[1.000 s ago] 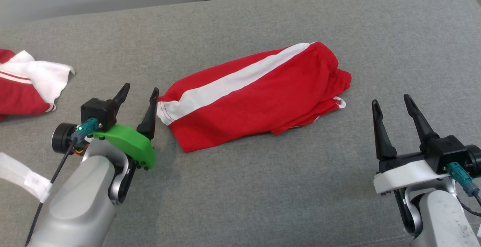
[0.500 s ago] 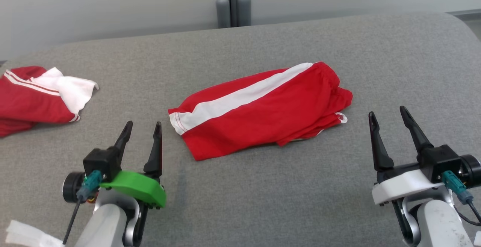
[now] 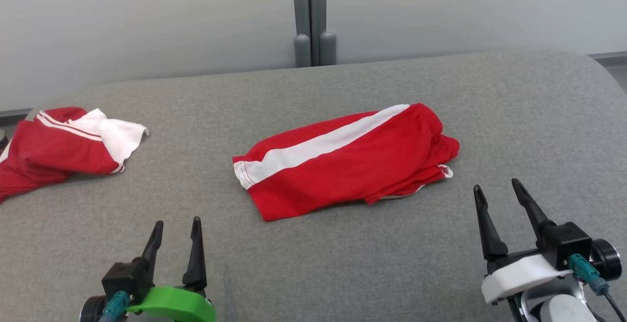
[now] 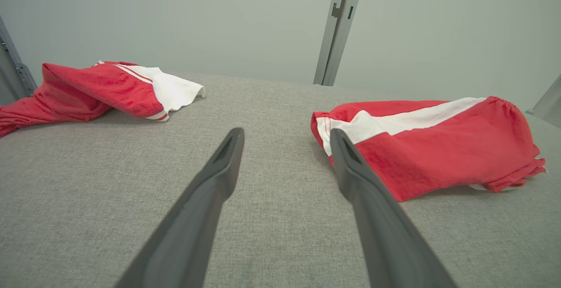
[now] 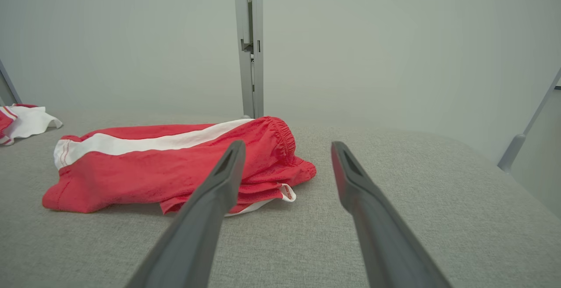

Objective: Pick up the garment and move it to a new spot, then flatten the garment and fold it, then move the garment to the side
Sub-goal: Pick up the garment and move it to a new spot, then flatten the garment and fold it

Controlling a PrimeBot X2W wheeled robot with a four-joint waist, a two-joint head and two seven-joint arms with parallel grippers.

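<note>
My left claw (image 3: 177, 221) stood wide open and empty at the near left of the grey upholstered surface (image 3: 343, 263). My right claw (image 3: 495, 185) was spread just as wide at the near right and held nothing. The folded red shorts (image 3: 343, 165) with a white stripe lay between and beyond them, touching neither. A second red-and-white garment (image 3: 63, 145) lay crumpled well apart at the far left.

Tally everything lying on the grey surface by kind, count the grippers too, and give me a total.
Red-and-white garments: 2, the folded garment in the middle and the crumpled garment at the far left.
Grippers: 2, the left gripper and the right gripper, both open and empty.
Total: 4.
</note>
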